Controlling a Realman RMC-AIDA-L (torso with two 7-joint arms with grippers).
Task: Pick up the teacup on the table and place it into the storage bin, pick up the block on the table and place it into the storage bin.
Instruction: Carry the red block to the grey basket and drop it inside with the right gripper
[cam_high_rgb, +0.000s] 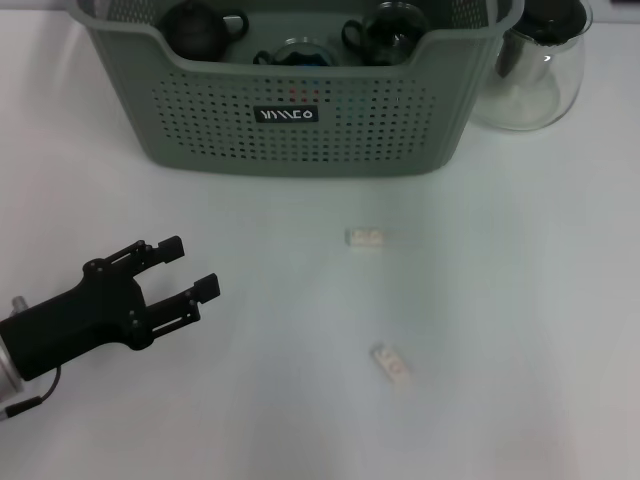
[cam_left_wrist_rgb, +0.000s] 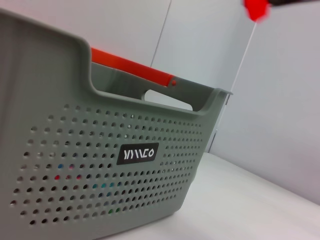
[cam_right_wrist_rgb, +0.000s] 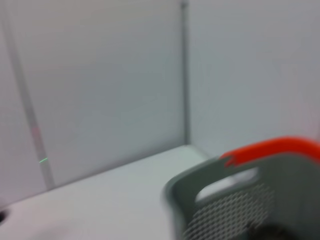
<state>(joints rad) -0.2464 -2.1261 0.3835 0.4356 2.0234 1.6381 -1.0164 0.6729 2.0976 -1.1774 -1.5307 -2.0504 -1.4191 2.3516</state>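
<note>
A: How was the left gripper (cam_high_rgb: 190, 266) configured?

B: Its jaws were held open above the counter (cam_high_rgb: 520, 330), empty, presumably readied for a block (cam_high_rgb: 366, 238); a second block (cam_high_rgb: 391, 362) lay nearer.

A: And the storage bin (cam_high_rgb: 300, 140)?

B: It was set at the far edge, dark teaware already inside. The right gripper was not seen.

Grey-green bin (cam_high_rgb: 300, 120) with dotted holes and a black label (cam_high_rgb: 286, 115) in white letters, white table (cam_high_rgb: 500, 300), two pale blocks (cam_high_rgb: 366, 238), black gripper (cam_high_rgb: 185, 270).
</note>
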